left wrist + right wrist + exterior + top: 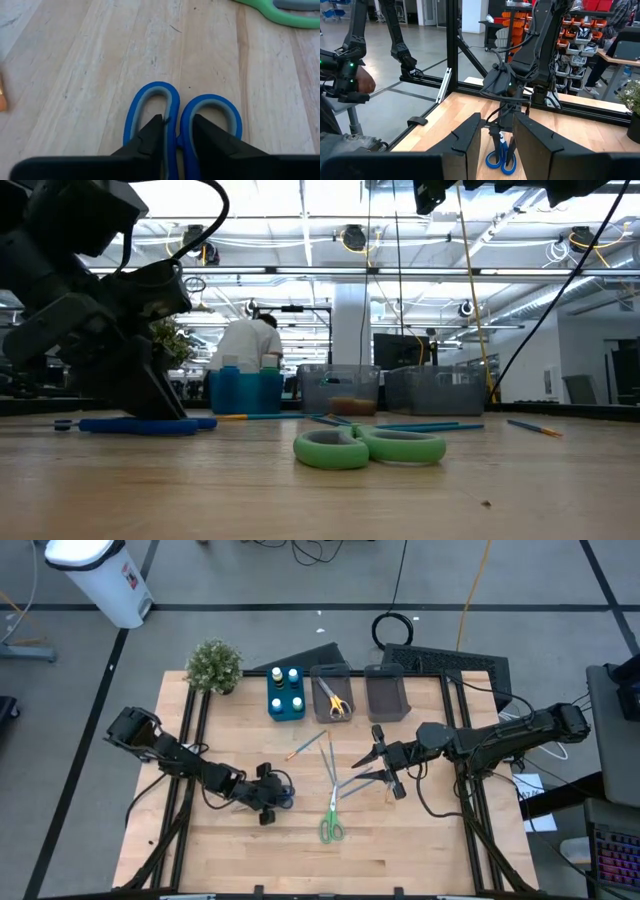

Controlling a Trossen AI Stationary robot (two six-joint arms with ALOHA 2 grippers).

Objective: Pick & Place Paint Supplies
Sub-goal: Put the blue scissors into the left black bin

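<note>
Blue scissors [155,86] lie flat on the wooden table, left of its middle [284,790]. My left gripper [177,127] points steeply down onto their handle loops and is shut on them. In the low view it stands on the scissors [140,424] at the left. Green scissors [331,828] lie near the table's middle, handles toward the near edge. My right gripper [385,765] hangs level above the table right of the middle; its fingers [470,132] stand open with nothing between them. My left gripper has one finger [156,131] over each handle loop and pinches the two inner sides of the loops [176,112] where they meet. The fingers come slanting down from the table's left side. The scissors lie flat on the table.
At the far edge stand a blue bin [286,708] with bottles, a grey bin [332,673] holding yellow scissors, a second grey bin [386,700] and a potted plant [214,665]. Thin brushes [330,760] lie mid-table. A person's hand [362,80] shows beyond the table.
</note>
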